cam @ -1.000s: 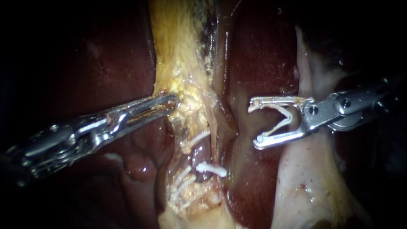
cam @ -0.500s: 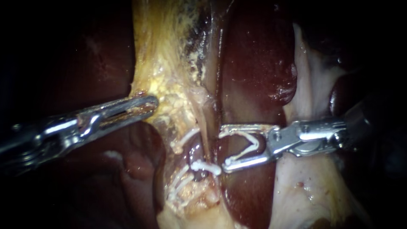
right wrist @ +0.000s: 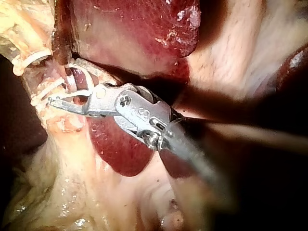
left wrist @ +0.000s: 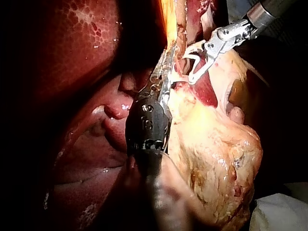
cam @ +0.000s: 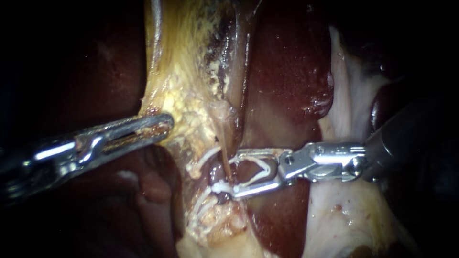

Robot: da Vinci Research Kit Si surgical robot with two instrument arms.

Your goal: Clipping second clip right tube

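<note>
My right instrument (cam: 233, 174) comes in from the right with a white clip (cam: 260, 173) held between its two jaws, which stand wide apart. The clip's open mouth straddles a thin brownish tube (cam: 221, 154), just above a white clip (cam: 221, 187) that sits on that tube. Another clip (cam: 205, 157) lies to its left, and several more (cam: 201, 206) sit lower. My left instrument (cam: 160, 125) is shut on the yellowish gallbladder tissue (cam: 184, 91) and holds it to the left. The right wrist view shows the right instrument's jaws (right wrist: 62, 83) against the clipped tissue.
Dark red liver (cam: 287, 71) lies behind the right instrument and to the far left (cam: 95, 62). Pale fatty tissue (cam: 344, 215) sits under the right shaft. In the left wrist view, my left instrument (left wrist: 163, 62) has the right instrument (left wrist: 193, 68) just beside its jaws.
My right instrument has moved left and down, bringing its open clip from clear of the tissue onto the tube. My left instrument has drawn the yellowish tissue leftward.
</note>
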